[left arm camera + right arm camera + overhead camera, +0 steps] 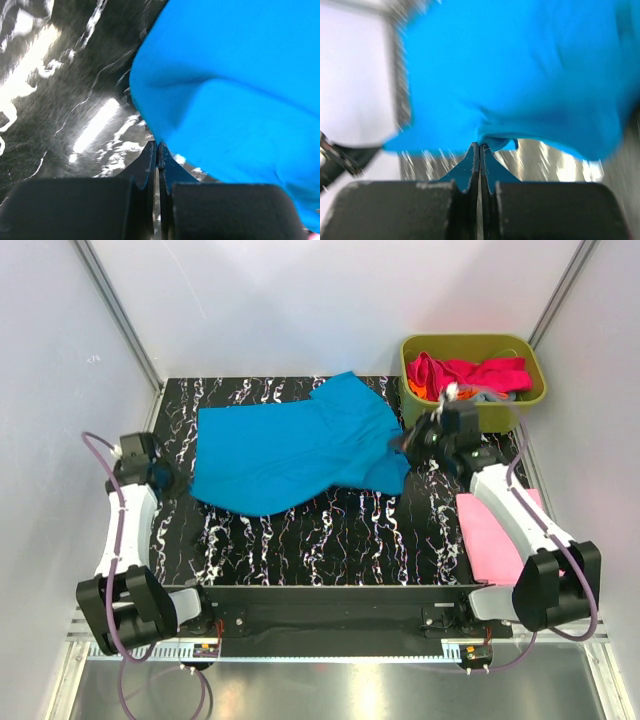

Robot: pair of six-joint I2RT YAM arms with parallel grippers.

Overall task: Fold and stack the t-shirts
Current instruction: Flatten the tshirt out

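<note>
A bright cyan-blue t-shirt lies spread across the middle of the black marbled table. My left gripper is at its left edge. In the left wrist view the gripper is shut, its tips pinching the hem of the shirt. My right gripper is at the shirt's right edge. In the right wrist view the gripper is shut on a bunched fold of the shirt, lifted off the table. A folded light pink t-shirt lies at the right, partly under the right arm.
An olive-green tub stands at the back right, just behind the right gripper. It holds magenta, orange and grey cloth. White walls enclose the table on three sides.
</note>
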